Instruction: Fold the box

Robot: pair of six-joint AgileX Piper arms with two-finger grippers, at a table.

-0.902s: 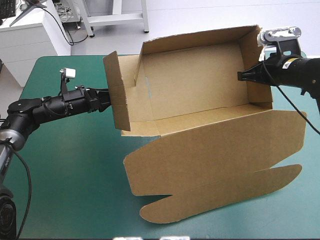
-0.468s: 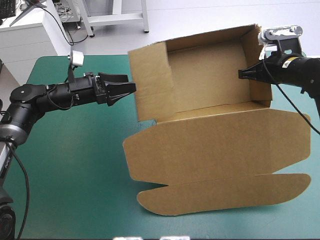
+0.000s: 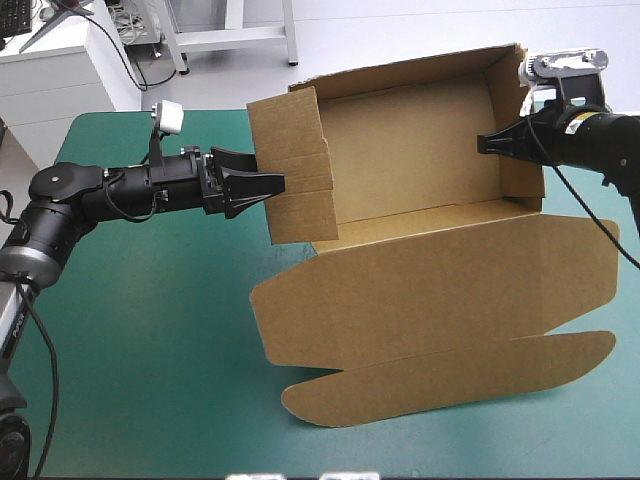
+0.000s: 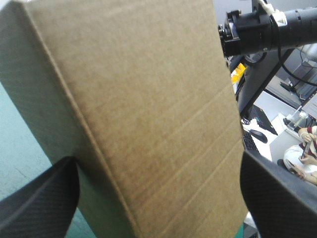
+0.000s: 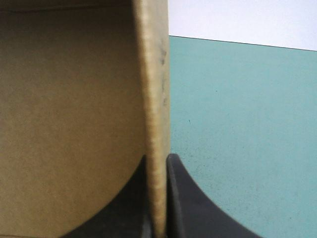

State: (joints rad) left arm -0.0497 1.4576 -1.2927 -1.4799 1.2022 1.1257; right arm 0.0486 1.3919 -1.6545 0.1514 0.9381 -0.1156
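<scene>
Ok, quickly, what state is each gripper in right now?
Left gripper: open, facing the raised left wall of the brown cardboard box.
Right gripper: shut on the box's right wall.

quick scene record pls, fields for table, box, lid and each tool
table: teal-green cover
box: brown, open tray, walls raised
lid: up off the table, hanging from the tray's near side
left tool: open, fingers apart at the outer face of the left wall; contact unclear
right tool: shut on the right wall, board pinched between its fingers
</scene>
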